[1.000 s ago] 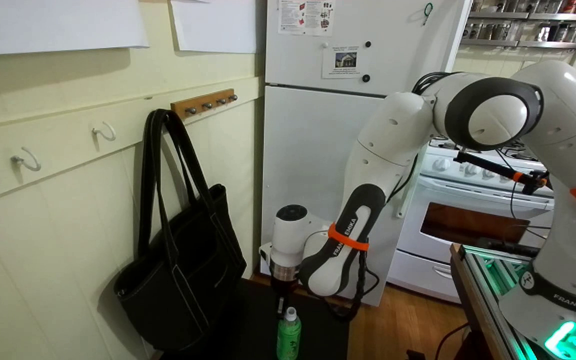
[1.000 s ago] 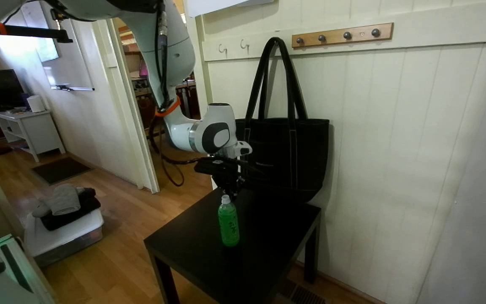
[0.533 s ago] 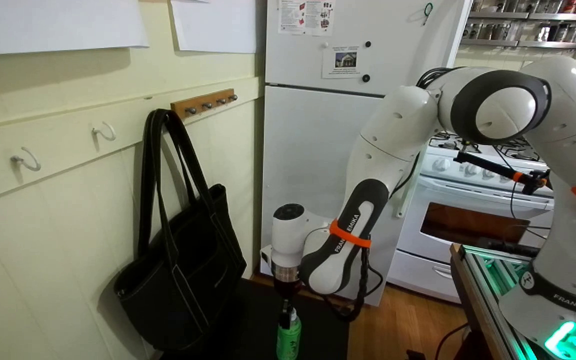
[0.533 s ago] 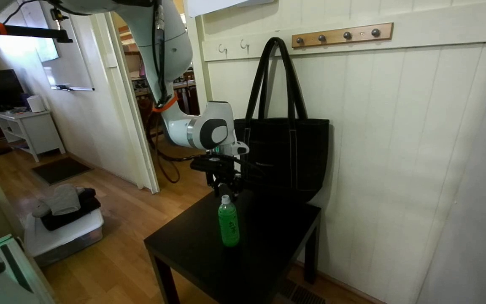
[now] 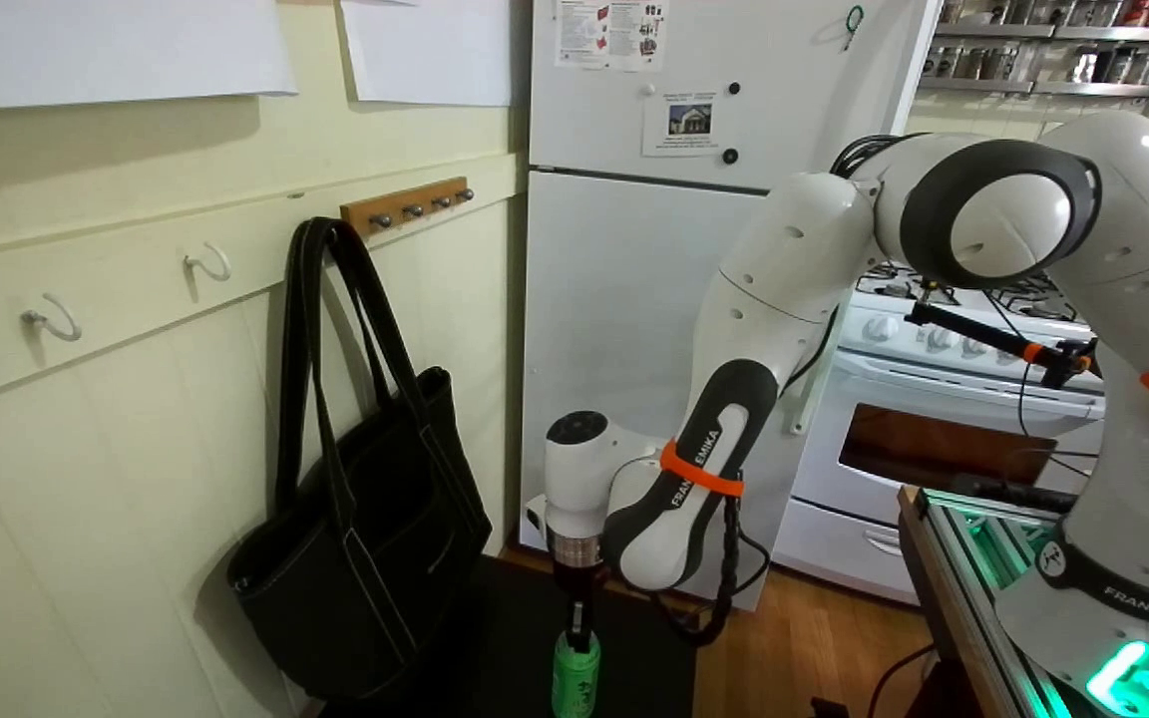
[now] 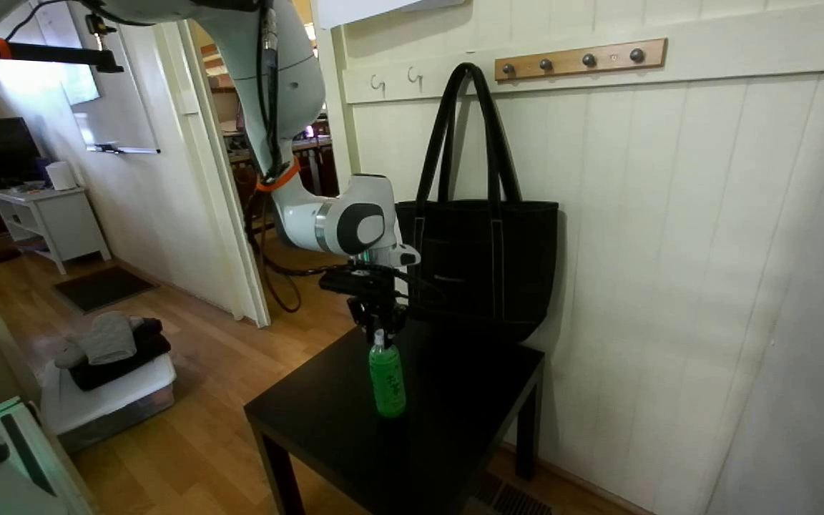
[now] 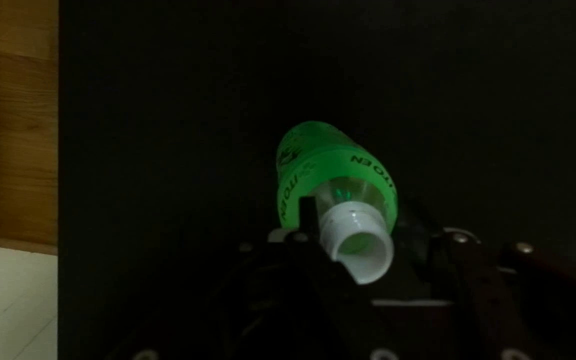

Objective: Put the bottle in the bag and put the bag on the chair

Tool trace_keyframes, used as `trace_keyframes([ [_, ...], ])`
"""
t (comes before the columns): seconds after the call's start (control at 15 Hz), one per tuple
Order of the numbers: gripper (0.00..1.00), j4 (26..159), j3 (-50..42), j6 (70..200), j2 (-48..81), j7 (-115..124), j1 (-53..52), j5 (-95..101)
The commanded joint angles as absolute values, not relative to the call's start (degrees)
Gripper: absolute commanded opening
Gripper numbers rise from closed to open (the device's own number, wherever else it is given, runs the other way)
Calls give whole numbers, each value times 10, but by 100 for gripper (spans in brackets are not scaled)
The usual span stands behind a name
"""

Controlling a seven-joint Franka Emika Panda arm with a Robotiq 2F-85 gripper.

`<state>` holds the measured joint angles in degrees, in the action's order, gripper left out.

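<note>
The small green bottle [image 6: 388, 386] stands on the dark flat seat of the chair; the bottle also shows in an exterior view [image 5: 575, 680] and the wrist view [image 7: 335, 165]. Its white top looks like an open ring in the wrist view. My gripper [image 6: 381, 330] points down over it, with its fingers [image 7: 360, 212] on either side of the neck. The left finger overlaps the neck; a dark gap shows between the neck and the right finger. The black bag [image 5: 385, 538] hangs upright against the wall by its handles [image 6: 469, 93]; what holds them is hidden.
A wooden peg rail [image 6: 580, 59] and white hooks [image 5: 207, 261] are on the wall by the bag. A white fridge [image 5: 634, 299] stands behind the arm. A lidded box with cloths [image 6: 108, 386] sits on the floor.
My gripper has shifted sideways and slightly down, from beside the bottle's top to around its neck. The bottle and the bag stay in place.
</note>
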<state>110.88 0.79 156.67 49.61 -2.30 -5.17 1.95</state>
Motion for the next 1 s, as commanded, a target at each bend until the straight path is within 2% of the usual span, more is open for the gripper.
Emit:
trace_keyframes([
  [0.0, 14, 1114, -4, 1558, 491, -3, -63, 29],
  [0.13, 62, 1115, -6, 1557, 490, -2, -65, 29],
  [0.2, 62, 1115, -6, 1559, 490, -1, -66, 29],
  [0.47, 90, 1119, -10, 1568, 488, 3, -70, 31],
  [0.53, 50, 1118, -12, 1570, 488, 4, -72, 32],
  [0.6, 54, 1118, -12, 1571, 489, 3, -73, 33],
  [0.67, 54, 1118, -14, 1571, 489, 4, -74, 35],
  [0.93, 23, 1117, -16, 1569, 491, 4, -76, 42],
])
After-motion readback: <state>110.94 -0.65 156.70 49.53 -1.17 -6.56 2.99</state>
